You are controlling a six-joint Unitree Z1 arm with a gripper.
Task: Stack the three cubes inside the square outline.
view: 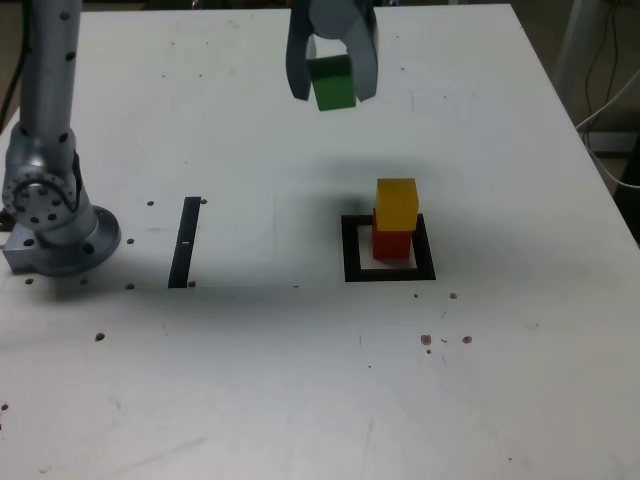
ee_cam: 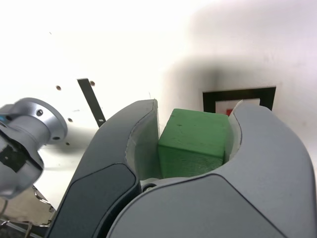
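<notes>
My gripper [view: 331, 85] is shut on the green cube [view: 334, 82], held high above the table near the far edge. In the wrist view the green cube [ee_cam: 194, 143] sits clamped between both grey jaws. The yellow cube [view: 396, 203] rests on the red cube [view: 392, 242], slightly offset, inside the black square outline [view: 352, 250]. That stack stands to the exterior view's right of and nearer than the gripper. The wrist view shows part of the square outline [ee_cam: 239, 95] with a sliver of the red cube [ee_cam: 229, 112] behind the jaws; the yellow cube is hidden there.
A thin black strip [view: 185, 241] lies on the white table [view: 300, 380] to the exterior view's left of the outline. The arm's grey base [view: 50, 215] stands at the left edge. Small dark specks dot the tabletop.
</notes>
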